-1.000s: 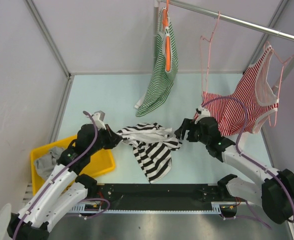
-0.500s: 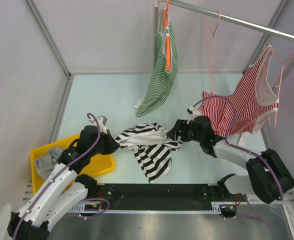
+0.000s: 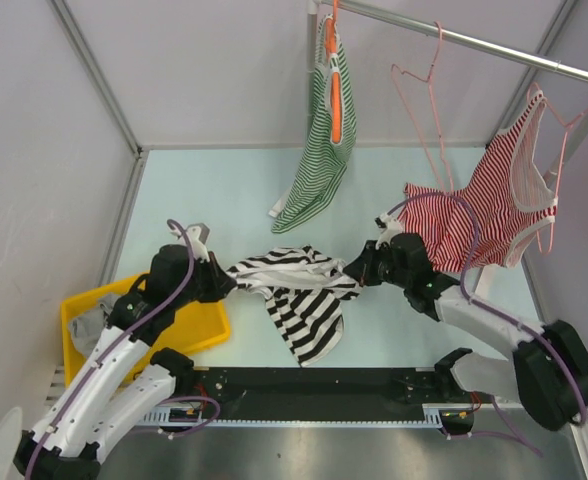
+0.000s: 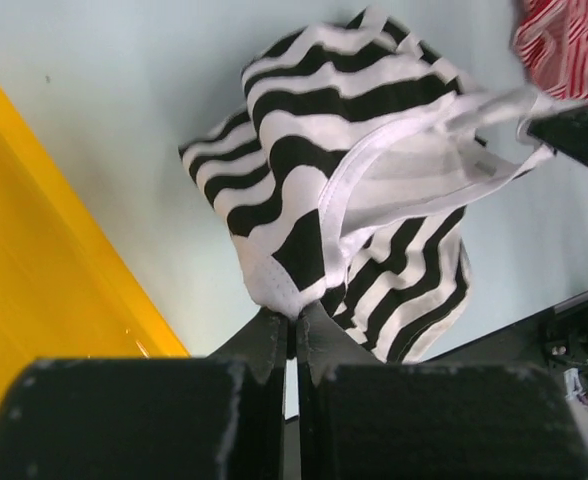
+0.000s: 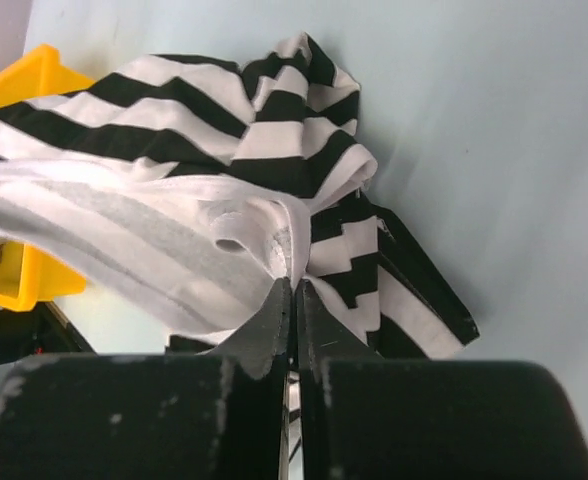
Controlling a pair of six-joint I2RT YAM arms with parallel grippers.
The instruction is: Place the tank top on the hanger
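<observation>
The tank top (image 3: pixel 299 295) lies mid-counter (image 3: pixel 224 190), toward the near edge, between the left gripper (image 3: pixel 226 283) at its left edge and the right gripper (image 3: pixel 357 270) at its right edge. A bin (image 3: pixel 199 322) sits near left, just beside the left gripper. Far right, the hanger (image 3: pixel 439 40) hangs on a rail (image 3: pixel 494 47), with a second top (image 3: pixel 324 140) to its left and a third top (image 3: pixel 494 200) to its right.

No legible text, brand, number or sign in any of the three views.

Tank top (image 3: pixel 299 290): stripes only. A small grey patch (image 4: pixel 479 170) sits inside its pale neckline, at 2 o'clock in the left wrist view, too blurred to read as a label.

Base rail (image 3: pixel 324 385), at 6 o'clock in the top view: the pale strip (image 3: pixel 304 423) along its near edge carries fine marks, too small to read.
</observation>
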